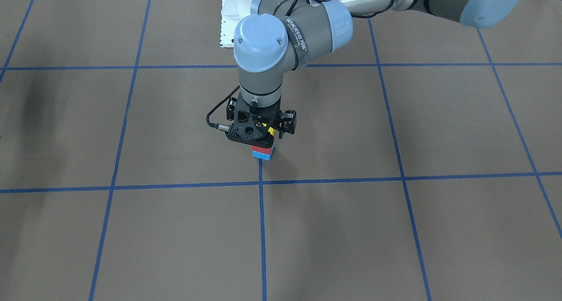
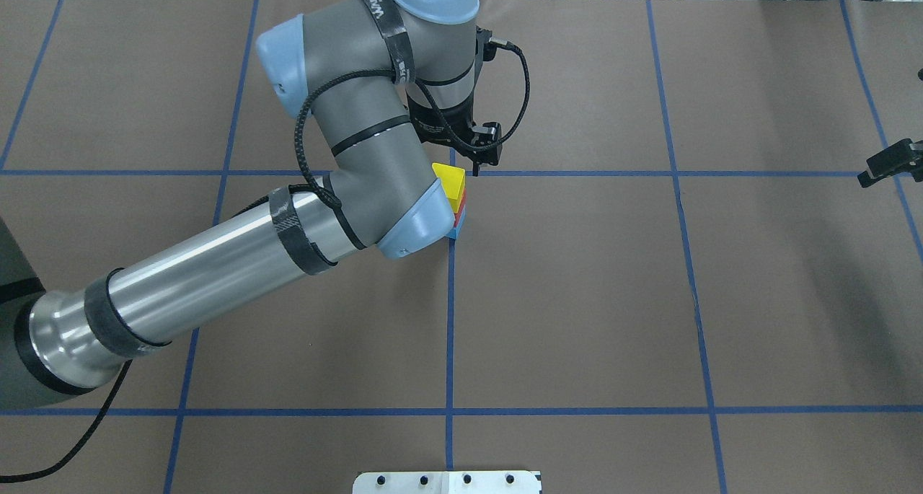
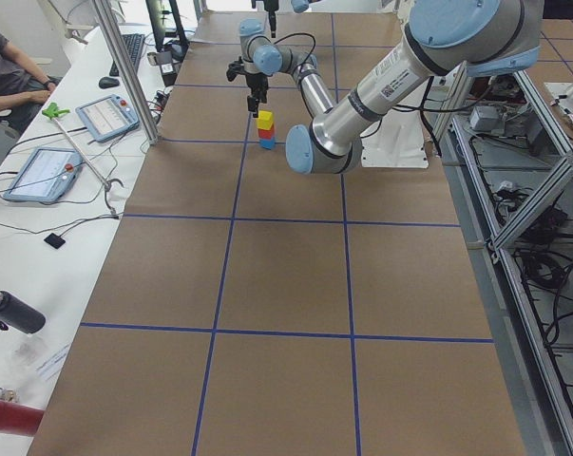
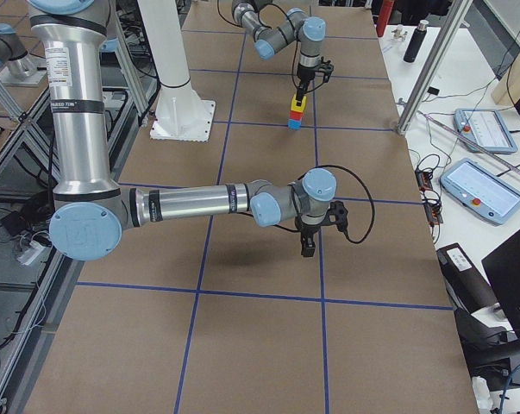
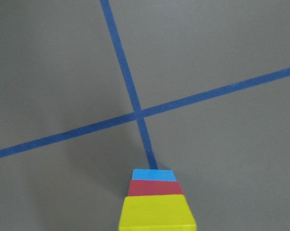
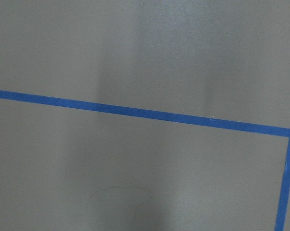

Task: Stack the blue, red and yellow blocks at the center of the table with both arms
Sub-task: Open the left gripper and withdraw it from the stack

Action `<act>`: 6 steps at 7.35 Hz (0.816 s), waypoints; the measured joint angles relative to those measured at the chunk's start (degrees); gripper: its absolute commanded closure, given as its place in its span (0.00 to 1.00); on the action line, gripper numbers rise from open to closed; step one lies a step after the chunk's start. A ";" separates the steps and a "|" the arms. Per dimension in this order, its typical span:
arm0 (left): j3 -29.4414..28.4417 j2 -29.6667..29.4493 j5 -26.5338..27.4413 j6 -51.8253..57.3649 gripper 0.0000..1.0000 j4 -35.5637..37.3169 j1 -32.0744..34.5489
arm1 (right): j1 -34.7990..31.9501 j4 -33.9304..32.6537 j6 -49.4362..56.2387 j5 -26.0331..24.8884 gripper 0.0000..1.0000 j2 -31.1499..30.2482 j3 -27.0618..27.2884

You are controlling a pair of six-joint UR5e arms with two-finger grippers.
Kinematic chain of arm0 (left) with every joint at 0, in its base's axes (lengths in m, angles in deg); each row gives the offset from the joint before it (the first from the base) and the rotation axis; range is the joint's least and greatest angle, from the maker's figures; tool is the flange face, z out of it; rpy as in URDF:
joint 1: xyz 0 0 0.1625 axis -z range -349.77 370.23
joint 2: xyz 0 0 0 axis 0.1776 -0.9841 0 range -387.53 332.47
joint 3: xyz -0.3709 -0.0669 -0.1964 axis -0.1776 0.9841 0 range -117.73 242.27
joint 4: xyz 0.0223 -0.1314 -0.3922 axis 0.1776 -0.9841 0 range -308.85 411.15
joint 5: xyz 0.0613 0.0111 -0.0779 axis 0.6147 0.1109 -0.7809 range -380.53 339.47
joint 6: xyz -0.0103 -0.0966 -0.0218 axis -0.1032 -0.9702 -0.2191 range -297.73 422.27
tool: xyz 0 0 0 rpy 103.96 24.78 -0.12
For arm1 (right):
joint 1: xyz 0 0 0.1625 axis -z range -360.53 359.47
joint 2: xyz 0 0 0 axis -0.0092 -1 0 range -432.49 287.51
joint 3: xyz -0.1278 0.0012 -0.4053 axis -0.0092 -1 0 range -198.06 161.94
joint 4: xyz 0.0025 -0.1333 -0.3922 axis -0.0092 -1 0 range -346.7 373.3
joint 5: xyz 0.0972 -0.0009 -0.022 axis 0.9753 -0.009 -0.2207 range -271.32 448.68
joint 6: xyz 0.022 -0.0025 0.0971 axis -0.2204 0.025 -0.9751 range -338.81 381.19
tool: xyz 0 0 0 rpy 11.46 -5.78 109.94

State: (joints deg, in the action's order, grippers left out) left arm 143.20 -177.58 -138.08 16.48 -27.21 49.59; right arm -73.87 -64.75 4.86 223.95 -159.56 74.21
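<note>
Stack (image 3: pixel 265 131) of three at table (image 1: pixel 395 230) centre: blue block (image 5: pixel 154 174) on the surface, red block (image 5: pixel 155 187) on it, yellow block (image 5: pixel 157 212) on top, sides roughly flush. It stands on a blue tape line, just on the robot's side of a tape crossing (image 5: pixel 139 114).

Left gripper (image 3: pixel 255 103) points straight down, right over the stack. Front view: its black body covers most of the yellow block, so only red and blue show clearly below it. Overhead: the left arm (image 2: pixel 216 263) hides part of the gripper and half the stack; a corner of yellow with slivers of red and blue peeks out. Both side views show all three layers, with the fingers at the yellow block's top, but too small to say touching or apart. Left wrist view shows only the three blocks and tape. Cannot tell whether the claw is spread, closed or clamped on the yellow block.

Right gripper (image 4: pixel 307 248) hangs pointing down over bare table, well to the right of the stack. Overhead catches only a black bit of it at the right edge. Right wrist view: just tape lines. Claw state: cannot tell.

Left side view alone shows a seated person (image 3: pixel 6 62) beside a bench with two tablets (image 3: pixel 105 116).
</note>
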 measured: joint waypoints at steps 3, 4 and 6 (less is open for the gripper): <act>19.40 18.75 0.16 6.09 0.00 6.68 7.21 | -0.19 0.02 0.03 -0.02 0.00 0.45 -0.11; 23.97 26.36 0.09 11.68 0.00 6.81 11.20 | -0.51 0.05 0.21 -0.09 0.00 0.47 -0.10; 27.93 39.10 -1.16 22.60 0.00 4.83 21.53 | -1.35 0.14 0.90 -0.31 0.00 0.51 -0.14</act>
State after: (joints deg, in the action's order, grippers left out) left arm 171.14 -138.48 -139.24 39.08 -22.38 71.12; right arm -75.23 -64.61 5.77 223.63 -159.04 74.07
